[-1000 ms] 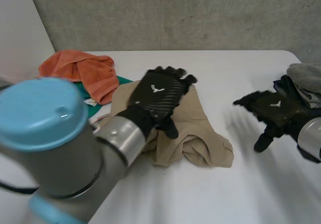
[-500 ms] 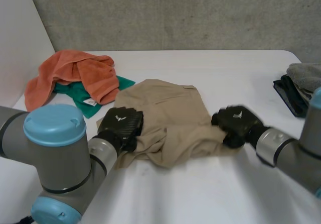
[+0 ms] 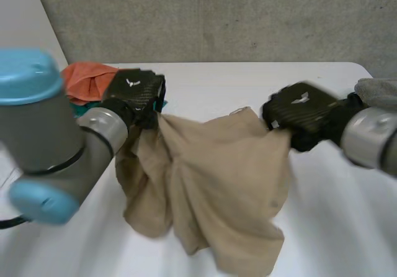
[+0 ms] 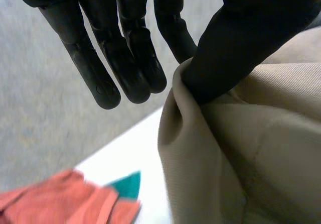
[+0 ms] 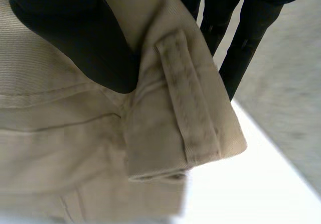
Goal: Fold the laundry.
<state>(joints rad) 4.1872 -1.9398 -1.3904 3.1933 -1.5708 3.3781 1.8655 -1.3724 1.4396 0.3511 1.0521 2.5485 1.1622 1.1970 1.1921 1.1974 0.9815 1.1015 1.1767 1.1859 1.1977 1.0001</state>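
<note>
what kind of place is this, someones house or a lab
Likely a lab or test room, not a home: a bare concrete wall, a plain white table, and the robot's left hand and right hand holding up a tan garment, with an orange cloth lying behind.

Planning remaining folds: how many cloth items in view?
4: beige cotton garment held by left hand and right hand; crumpled orange cloth and teal cloth behind the left; grey cloth far right. Others may be hidden.

The left arm (image 3: 56,134) hides most of the orange cloth (image 3: 87,78) and the green cloth (image 4: 125,185) at the counter's (image 3: 248,78) far left corner. The grey stack (image 3: 378,92) at its right edge is cut off, and so is the tan garment's (image 3: 211,184) lowest fold in the head view.
</note>
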